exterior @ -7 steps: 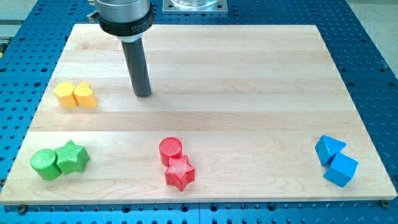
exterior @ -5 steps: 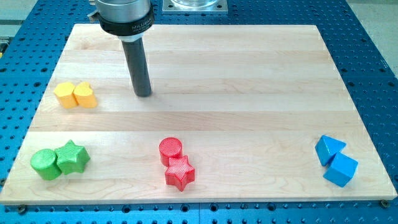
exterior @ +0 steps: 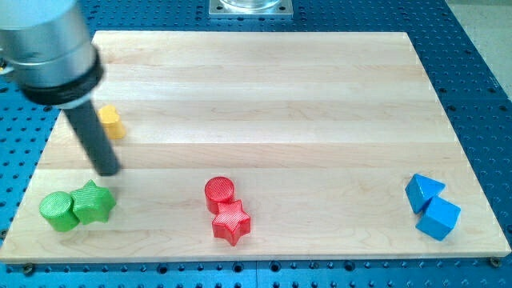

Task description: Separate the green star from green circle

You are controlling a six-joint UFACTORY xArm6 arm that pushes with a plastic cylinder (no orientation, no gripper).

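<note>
Touching ridged green plastic star and circle sit below my tip, which holds nothing.

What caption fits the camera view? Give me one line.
My tip stands just above the green star, which touches the green circle.

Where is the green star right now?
The green star sits near the board's bottom-left corner in the camera view, touching the green circle on its left, with my tip just above it.
</note>
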